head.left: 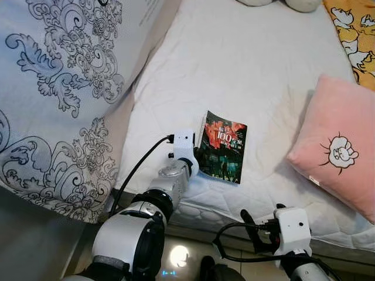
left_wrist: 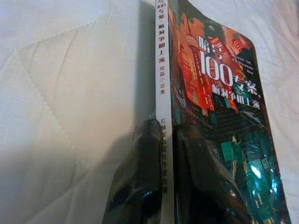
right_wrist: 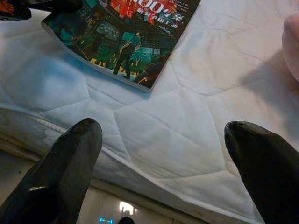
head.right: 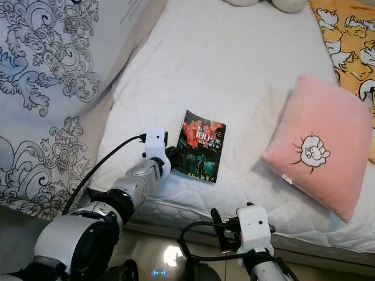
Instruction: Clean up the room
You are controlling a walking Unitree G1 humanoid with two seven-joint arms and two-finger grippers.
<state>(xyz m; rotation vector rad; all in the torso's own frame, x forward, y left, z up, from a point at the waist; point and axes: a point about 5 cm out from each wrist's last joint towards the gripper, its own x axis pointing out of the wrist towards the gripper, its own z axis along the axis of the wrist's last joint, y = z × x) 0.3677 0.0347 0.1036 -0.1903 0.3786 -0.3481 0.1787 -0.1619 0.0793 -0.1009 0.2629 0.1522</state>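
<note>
A book [head.left: 224, 147] with a dark, red-and-teal cover is seen tilted up on the white quilted mattress [head.left: 246, 70], near the mattress's front edge. The left gripper [left_wrist: 166, 175] is reached forward over that edge and is placed at the book's spine side, on the corner nearest the robot. In the left wrist view one black finger [left_wrist: 135, 182] is pressed against the white spine from the outside, with the mattress under it, and the other finger [left_wrist: 205, 182] is laid on top of the cover; the spine edge is pinched between the two, so the gripper is closed on the book. The rest of the book extends away from the fingertips, title lettering farther out along the cover.

The right gripper [right_wrist: 163, 154] is held nearer the robot, at the front edge of the mattress, with its two fingers spread wide apart and nothing between them. From it the book is seen well ahead, apart from both fingertips.

A pink cushion [head.left: 337, 146] with a small cartoon figure is noted on the mattress to the robot's right of the book, not touching it. A patterned grey-and-white duvet [head.left: 58, 99] is bunched along the left side of the bed. A yellow printed fabric [head.left: 354, 35] is visible at the far right corner.
</note>
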